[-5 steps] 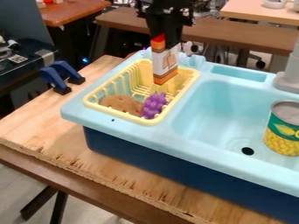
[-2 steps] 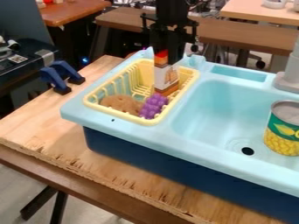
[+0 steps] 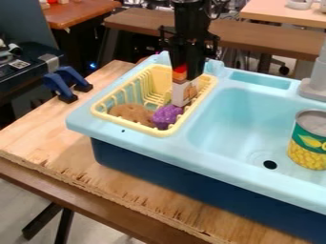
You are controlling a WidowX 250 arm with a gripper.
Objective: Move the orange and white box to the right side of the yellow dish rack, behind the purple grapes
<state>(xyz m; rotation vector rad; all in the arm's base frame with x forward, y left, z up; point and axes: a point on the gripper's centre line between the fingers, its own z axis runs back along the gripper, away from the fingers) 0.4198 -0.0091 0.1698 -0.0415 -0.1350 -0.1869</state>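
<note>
Black-armed, holds an orange-and-white box (image 3: 185, 93) unreleased in the pincer (image 3: 187, 71), inside the basket (image 3: 129, 125) near its right edge, beside purple grapes (image 3: 167, 116) and brown lump (image 3: 132, 113) already there.

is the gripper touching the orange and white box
Touching: the camera view shows the gripper with its black fingers against the upper end of the orange and white box, which hangs upright below them.

A wooden tabletop (image 3: 45, 138) carries a light-blue toy sink (image 3: 185, 150) and blue clamp (image 3: 58, 86).
</note>
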